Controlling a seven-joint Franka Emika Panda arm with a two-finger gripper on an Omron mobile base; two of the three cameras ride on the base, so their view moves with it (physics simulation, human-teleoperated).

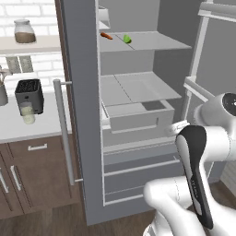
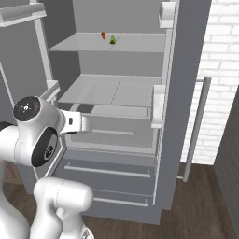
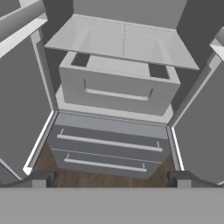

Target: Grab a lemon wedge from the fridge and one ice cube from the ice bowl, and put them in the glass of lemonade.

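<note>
Gripper [image 3: 112, 179] fingers [image 3: 41, 178] were spread wide, empty, facing the open fridge [image 3: 113, 94]; lemon wedge [image 1: 127, 39] lay at 12 o'clock.

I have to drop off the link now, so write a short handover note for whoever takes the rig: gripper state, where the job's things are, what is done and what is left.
Gripper: open, holding nothing, low in front of the fridge, looking at its crisper drawer.
Fridge: both doors swung open.
Lemon wedge: on the top shelf, untouched, beside a thin orange-red stick.
Glass of lemonade: on the counter left of the fridge, in front of the black toaster.
Done: fridge opened.
Left: raise the hand to the top shelf, take the wedge, drop it in the glass; then find the ice bowl, add one cube.
</note>
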